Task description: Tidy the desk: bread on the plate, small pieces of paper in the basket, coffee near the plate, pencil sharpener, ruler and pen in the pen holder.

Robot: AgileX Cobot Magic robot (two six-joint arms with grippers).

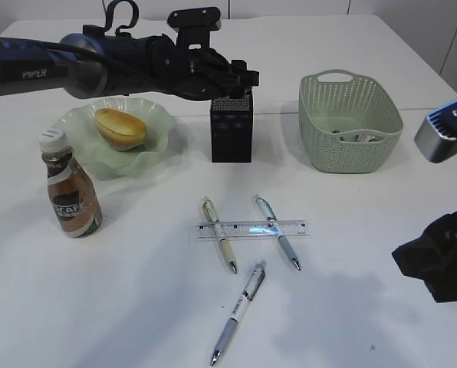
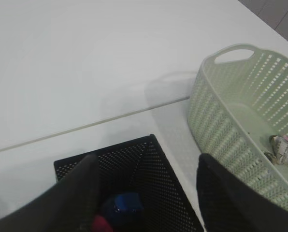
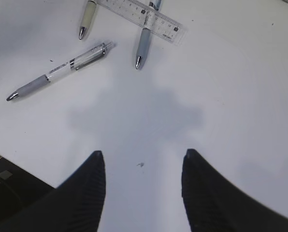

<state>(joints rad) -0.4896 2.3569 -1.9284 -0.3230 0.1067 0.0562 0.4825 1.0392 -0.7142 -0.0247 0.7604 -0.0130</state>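
While my left gripper [image 2: 146,193] hangs right above the pen holder [image 1: 231,129], its fingers [image 2: 76,193] stand spread with nothing between them, so I call it released. Down inside the pen holder I see a small blue and red object [image 2: 121,209] lying at the bottom; I cannot tell what it is.

To the right of the pen holder sits the basket [image 1: 351,121], with crumpled bits of paper [image 2: 285,151] inside. To the left of the pen holder, the plate [image 1: 153,123] carries the bread [image 1: 121,127], and the coffee [image 1: 70,185] stands upright just in front of that plate.

In front of the pen holder, the ruler [image 1: 249,229] lies across two pens, a cream one [image 1: 218,233] and a blue-grey one [image 1: 278,231]. A third pen [image 1: 239,310] lies further toward me, on the bare desk [image 1: 351,322].

My right gripper [image 3: 143,186] hovers over bare desk well in front of the pen holder, jaws apart and empty.
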